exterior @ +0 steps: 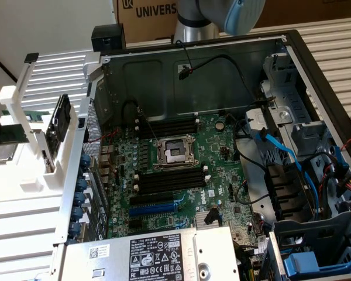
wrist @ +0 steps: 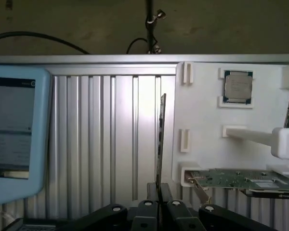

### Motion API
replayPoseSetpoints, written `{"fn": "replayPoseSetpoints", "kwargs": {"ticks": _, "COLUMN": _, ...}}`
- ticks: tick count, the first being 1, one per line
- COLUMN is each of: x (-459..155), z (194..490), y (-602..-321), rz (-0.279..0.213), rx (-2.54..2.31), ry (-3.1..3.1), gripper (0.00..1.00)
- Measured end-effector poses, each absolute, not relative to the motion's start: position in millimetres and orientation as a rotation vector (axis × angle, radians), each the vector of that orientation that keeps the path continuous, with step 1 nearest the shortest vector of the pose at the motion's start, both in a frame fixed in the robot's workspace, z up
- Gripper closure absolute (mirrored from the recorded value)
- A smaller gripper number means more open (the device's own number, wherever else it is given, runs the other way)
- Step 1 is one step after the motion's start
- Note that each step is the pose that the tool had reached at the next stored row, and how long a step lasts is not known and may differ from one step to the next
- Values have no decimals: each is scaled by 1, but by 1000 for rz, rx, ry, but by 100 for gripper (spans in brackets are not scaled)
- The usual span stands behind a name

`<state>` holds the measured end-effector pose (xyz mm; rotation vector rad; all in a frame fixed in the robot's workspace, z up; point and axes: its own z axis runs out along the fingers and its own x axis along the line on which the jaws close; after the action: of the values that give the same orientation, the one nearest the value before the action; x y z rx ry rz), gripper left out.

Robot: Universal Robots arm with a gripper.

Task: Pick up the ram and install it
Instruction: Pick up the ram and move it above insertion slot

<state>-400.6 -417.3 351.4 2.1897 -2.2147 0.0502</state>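
Fingertips [wrist: 151, 191] of my end effector [wrist: 159, 188] are pressed together on the ram [wrist: 160, 139], pinching its near end. I see the stick edge-on, standing straight out from my grip. It hangs over the ribbed metal counter [wrist: 101, 139], just beside the edge of a white tray [wrist: 202, 120]. That tray carries a processor chip [wrist: 238, 86] and a green expansion card [wrist: 241, 178]. On the ram's other side sits a blue-framed screen [wrist: 14, 134]. In the middle of the exterior view, the motherboard [exterior: 222, 175] lies in the open computer case [exterior: 164, 76], black memory slots [exterior: 167, 126] flanking its processor socket [exterior: 175, 152].
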Motion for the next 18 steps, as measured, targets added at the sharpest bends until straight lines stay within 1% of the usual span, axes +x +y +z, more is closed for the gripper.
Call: {"fn": "replayPoseSetpoints", "kwargs": {"ticks": 18, "x": -341, "z": 400, "y": -444, "rz": 50, "rx": 2190, "ry": -2215, "gripper": 86}}
